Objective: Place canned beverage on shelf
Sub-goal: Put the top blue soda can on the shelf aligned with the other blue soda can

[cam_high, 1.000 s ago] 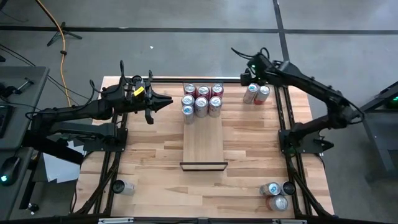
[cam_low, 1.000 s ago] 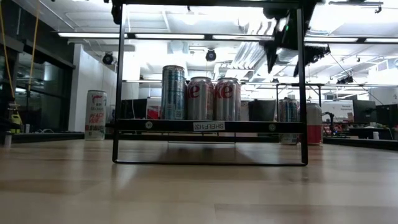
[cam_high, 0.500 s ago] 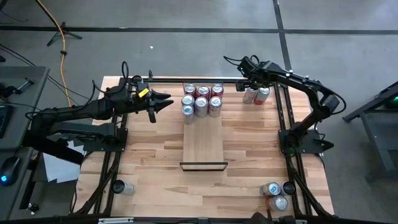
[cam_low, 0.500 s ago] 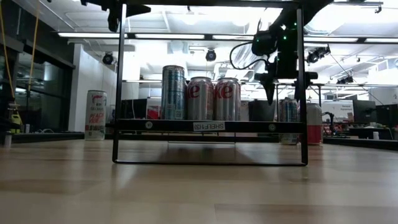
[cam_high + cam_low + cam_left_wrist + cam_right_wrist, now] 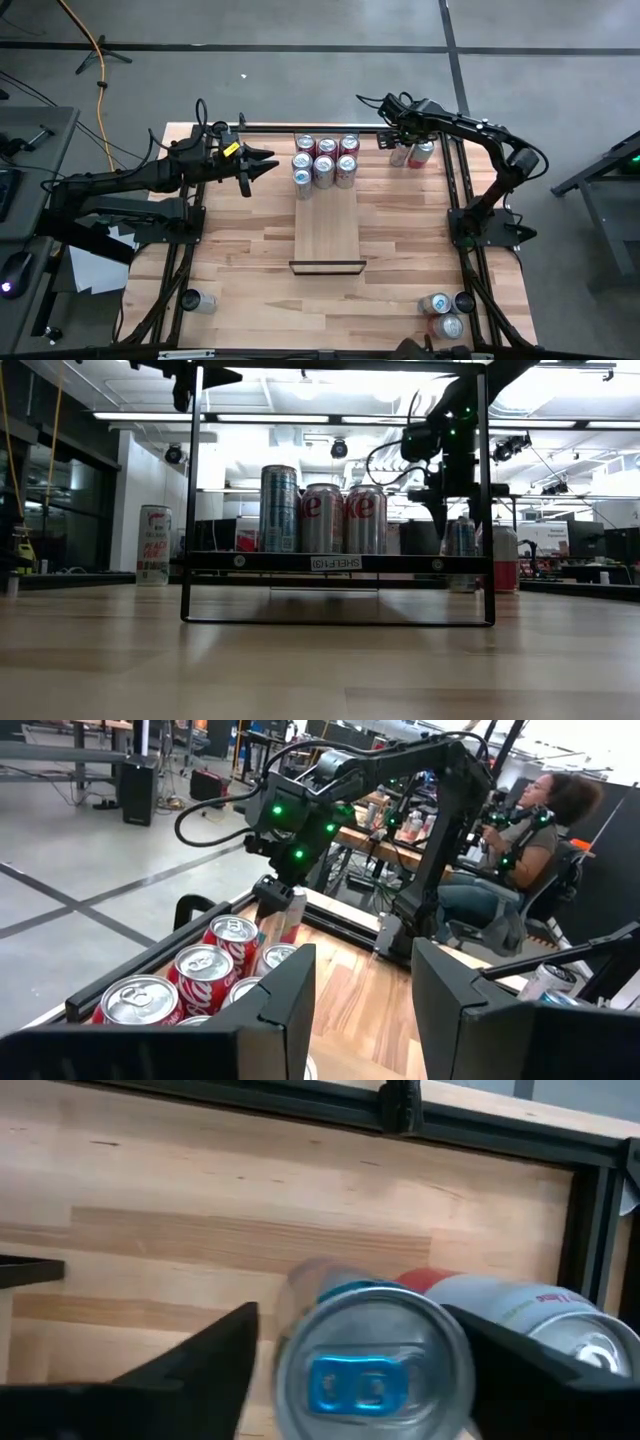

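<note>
The shelf (image 5: 328, 235) is a light wood panel on a black frame with a dark strip at its near end. Several cans (image 5: 325, 160) stand on its far end. Two more cans stand on the table at the far right: a silver can with a blue tab (image 5: 370, 1370) and a red-and-white can (image 5: 520, 1305). My right gripper (image 5: 400, 148) points down over the silver can. It is open, with one finger on either side of the can's top and a little space left. My left gripper (image 5: 268, 165) hovers level to the left of the shelf's cans, open and empty.
A single can (image 5: 197, 300) stands at the table's near left, and a cluster of cans (image 5: 445, 310) at the near right. The black table frame (image 5: 400, 1110) runs along the far edge behind the right gripper. A person (image 5: 530, 830) sits beyond the table.
My right gripper has come down and toward the table's left, from above the far right corner onto the two cans there, and has tipped more steeply downward. My left gripper has stayed where it was and has opened a little.
</note>
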Robot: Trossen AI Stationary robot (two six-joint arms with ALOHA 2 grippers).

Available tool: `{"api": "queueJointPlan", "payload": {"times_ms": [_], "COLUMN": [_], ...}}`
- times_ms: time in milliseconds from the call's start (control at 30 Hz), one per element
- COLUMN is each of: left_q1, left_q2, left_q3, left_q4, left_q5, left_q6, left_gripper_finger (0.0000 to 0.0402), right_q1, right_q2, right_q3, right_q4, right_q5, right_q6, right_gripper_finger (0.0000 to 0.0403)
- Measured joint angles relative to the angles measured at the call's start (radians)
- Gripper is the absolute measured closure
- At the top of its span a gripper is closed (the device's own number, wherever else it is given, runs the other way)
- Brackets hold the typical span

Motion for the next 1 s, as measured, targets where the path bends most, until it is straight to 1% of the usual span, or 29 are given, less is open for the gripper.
{"api": "queueJointPlan", "payload": {"times_ms": [100,133,367,500,600,733,867,1000], "left_q1": [0.000,0.000,0.000,0.000,0.000,0.000,0.000,0.000], "left_q2": [0.000,0.000,0.000,0.000,0.000,0.000,0.000,0.000], "left_q3": [0.000,0.000,0.000,0.000,0.000,0.000,0.000,0.000], "left_q4": [0.000,0.000,-0.001,-0.001,-0.001,-0.001,-0.001,-0.001], "left_q5": [-0.002,-0.002,-0.013,-0.019,-0.019,-0.019,-0.019,-0.020], "left_q6": [0.010,0.016,0.017,0.033,0.033,0.034,0.034,0.035], "left_gripper_finger": [0.0294,0.0294,0.0294,0.0294,0.0294,0.0294,0.0294,0.0294], "right_q1": [0.001,0.003,0.034,0.051,0.067,0.100,0.157,0.227], "right_q2": [-0.001,-0.002,-0.023,-0.061,-0.112,-0.193,-0.276,-0.341], "right_q3": [0.000,0.000,0.000,0.000,0.000,0.000,0.000,0.000], "right_q4": [-0.017,-0.019,-0.016,-0.016,-0.021,-0.020,-0.027,-0.034], "right_q5": [-0.006,-0.011,-0.033,-0.037,-0.046,-0.118,-0.173,-0.202], "right_q6": [0.011,0.006,-0.014,-0.067,-0.105,-0.161,-0.198,-0.190], "right_gripper_finger": [0.0178,0.0183,0.0183,0.0183,0.0183,0.0183,0.0183,0.0183]}}
